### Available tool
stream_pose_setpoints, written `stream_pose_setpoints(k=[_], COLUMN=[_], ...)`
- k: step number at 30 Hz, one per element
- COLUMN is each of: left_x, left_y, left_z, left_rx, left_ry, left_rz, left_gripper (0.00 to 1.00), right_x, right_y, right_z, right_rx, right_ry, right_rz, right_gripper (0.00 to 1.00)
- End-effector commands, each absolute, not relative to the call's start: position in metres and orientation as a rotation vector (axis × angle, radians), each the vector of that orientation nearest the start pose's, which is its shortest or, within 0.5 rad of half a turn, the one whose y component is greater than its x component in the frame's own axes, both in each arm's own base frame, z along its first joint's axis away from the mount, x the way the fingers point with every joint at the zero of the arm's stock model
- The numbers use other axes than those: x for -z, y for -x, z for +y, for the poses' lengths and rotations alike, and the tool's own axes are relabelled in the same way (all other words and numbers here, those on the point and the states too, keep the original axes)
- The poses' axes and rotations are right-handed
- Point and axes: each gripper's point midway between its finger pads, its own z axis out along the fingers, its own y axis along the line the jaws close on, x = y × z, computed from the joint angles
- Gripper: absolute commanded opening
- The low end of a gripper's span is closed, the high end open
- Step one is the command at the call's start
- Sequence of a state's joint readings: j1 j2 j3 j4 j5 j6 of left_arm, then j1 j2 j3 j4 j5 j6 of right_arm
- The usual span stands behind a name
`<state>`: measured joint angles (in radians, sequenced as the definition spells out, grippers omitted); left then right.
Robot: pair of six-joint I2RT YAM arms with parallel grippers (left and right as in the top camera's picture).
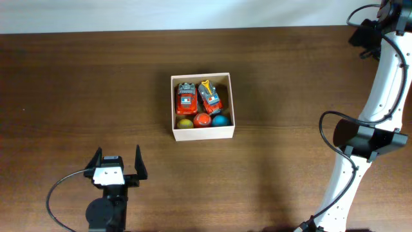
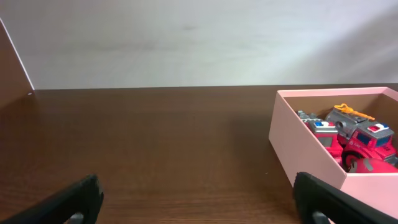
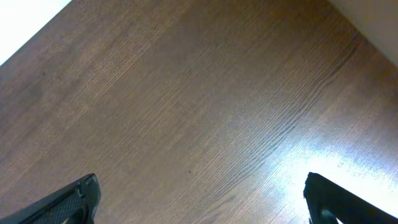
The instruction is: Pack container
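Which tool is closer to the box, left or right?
Left. The left tool is open, short of the box and to its left. The right tool is far off at the back right, its camera showing only table.

Dark brown wooden table (image 1: 77, 84): smooth, fine straight grain, satin sheen, bright glare patch in the right wrist view. Small square cream-white cardboard box (image 1: 203, 133): thin matt paperboard, plain smooth walls. Red toy truck (image 1: 186, 98) and red toy truck with yellow top (image 1: 210, 96): glossy plastic by the look, grey bits too. Yellow-green ball (image 1: 185, 123), red ball (image 1: 203, 120), blue ball (image 1: 220, 120): smooth, material hard to call.
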<state>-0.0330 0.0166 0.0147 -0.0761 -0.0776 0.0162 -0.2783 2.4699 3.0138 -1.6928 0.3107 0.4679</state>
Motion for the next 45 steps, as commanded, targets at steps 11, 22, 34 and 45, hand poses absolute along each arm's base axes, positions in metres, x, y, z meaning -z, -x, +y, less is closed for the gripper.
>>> stream_pose_setpoints(k=[11,22,34,45], left_x=[-0.158,-0.158,-0.158,-0.158], left_y=[-0.246,-0.246,-0.246,-0.246], left_z=[0.005,0.005,0.005,0.005], left_rx=[-0.061,-0.061,-0.061,-0.061], left_ry=[-0.001,-0.001,-0.001,-0.001], left_rz=[1.644,1.644,1.644,1.644], left_gripper=[0.99,0.99,0.99,0.99], right_x=[-0.257,-0.349,-0.495,-0.560], right_y=[-0.465,-0.455,-0.343,-0.238], right_z=[-0.186,-0.087,0.042,0.020], right_rx=[0.367,0.223,-0.035,-0.153], right_ry=[-1.054,-0.786,-0.263,-0.260], right_rz=[2.411,2.299,2.053,1.837], right_gripper=[0.99,0.99,0.99,0.99])
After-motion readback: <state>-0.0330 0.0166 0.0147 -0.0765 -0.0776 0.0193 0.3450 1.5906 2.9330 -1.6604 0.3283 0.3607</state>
